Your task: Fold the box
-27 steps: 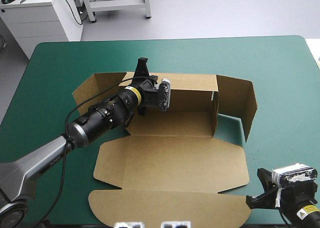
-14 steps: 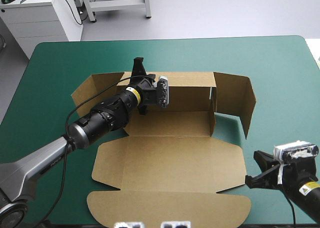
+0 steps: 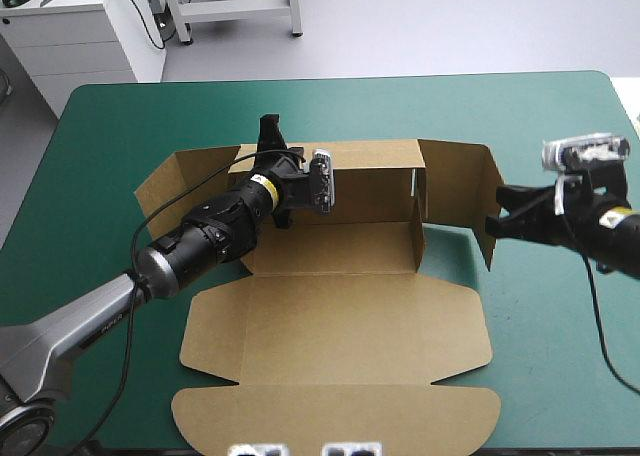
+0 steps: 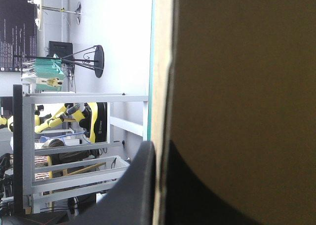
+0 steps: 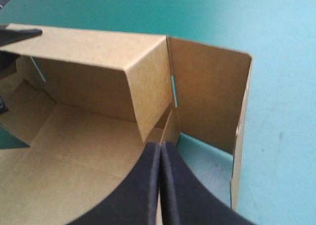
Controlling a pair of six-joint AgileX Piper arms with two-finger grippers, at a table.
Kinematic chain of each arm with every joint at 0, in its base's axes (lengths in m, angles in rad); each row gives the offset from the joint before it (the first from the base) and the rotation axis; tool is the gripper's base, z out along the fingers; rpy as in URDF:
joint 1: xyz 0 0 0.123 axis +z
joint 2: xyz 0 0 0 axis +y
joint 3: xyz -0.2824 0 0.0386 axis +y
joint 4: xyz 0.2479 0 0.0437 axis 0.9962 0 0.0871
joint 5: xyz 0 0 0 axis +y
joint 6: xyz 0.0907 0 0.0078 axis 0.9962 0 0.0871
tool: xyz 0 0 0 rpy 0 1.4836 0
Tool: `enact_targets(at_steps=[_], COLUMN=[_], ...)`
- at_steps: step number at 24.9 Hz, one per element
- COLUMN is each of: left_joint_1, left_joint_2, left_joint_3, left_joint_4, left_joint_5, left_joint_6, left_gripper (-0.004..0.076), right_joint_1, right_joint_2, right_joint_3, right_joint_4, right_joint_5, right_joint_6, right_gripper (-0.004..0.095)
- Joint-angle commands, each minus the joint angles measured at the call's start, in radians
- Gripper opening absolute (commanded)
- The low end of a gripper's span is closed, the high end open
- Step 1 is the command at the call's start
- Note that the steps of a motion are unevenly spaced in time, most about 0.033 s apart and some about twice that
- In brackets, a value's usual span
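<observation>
The teal-green table (image 3: 560,126) is taken up in its middle by the brown box (image 3: 340,316), which is only partly set up. Its floor and lid (image 3: 335,421) are laid flat toward the near edge, and its back wall (image 3: 370,181) is raised. A side panel (image 3: 465,191) is stood up at the right end, with a short flap (image 3: 421,221) turned inward beside it.

The left end of the back wall is hidden by the left arm, which is stretched across that corner. The left gripper (image 3: 269,132) is clamped on the top edge of the back wall, one black finger on each face of the board. The right gripper (image 5: 160,147) is held with its fingers pressed together, and its tip is pointed at the right-hand corner, near the short flap.

A yellow band (image 3: 262,184) is worn by the left arm and a yellow sticker (image 3: 612,214) by the right. The lettering (image 3: 104,323) on the left arm's grey part cannot be read.
</observation>
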Motion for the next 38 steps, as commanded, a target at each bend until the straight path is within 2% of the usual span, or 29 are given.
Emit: enact_targets(at_steps=[1,12,15,16,18,22,27,30,38], left_joint_1=[-0.001,-0.001,-0.001,-0.001,-0.001,-0.001,-0.001,-0.001,-0.001], left_joint_2=[-0.033,-0.021,-0.021,-0.021,-0.021,-0.021,-0.021,-0.021,-0.021], left_joint_3=[-0.026,-0.026,-0.026,-0.026,-0.026,-0.026,-0.026,-0.026,-0.026], left_joint_4=[0.023,0.07,0.072,0.069,0.069,0.069,0.069,0.069,0.068], left_joint_5=[-0.022,-0.05,-0.054,-0.054,-0.054,-0.054,-0.054,-0.055,-0.047], left_joint_6=[-0.02,-0.044,-0.048,-0.048,-0.048,-0.048,-0.05,-0.053,-0.075], left_gripper=[-0.0008,-0.0008,-0.0008,-0.0008,-0.0008,-0.0008,-0.0008,-0.0008,-0.0008], right_joint_1=[0.002,0.017,0.071,0.112,0.155,0.165,0.165,0.165,0.173], right_joint_2=[0.127,0.553,0.638,0.685,0.764,0.919,0.991,1.031,1.02], right_joint_3=[-0.174,-0.618,-0.712,-0.774,-0.865,-1.031,-1.043,-1.043,-1.016], right_joint_4=[0.041,-0.033,-0.139,-0.229,-0.299,-0.275,-0.347,-0.329,-0.322], right_joint_5=[0.002,0.174,0.185,0.187,0.198,0.3,0.295,0.352,0.358], right_joint_6=[-0.013,0.082,0.145,0.196,0.263,0.339,0.387,0.39,0.39], right_gripper=[-0.0017,0.0001,0.0001,0.0001,0.0,0.0,0.0,0.0,0.0])
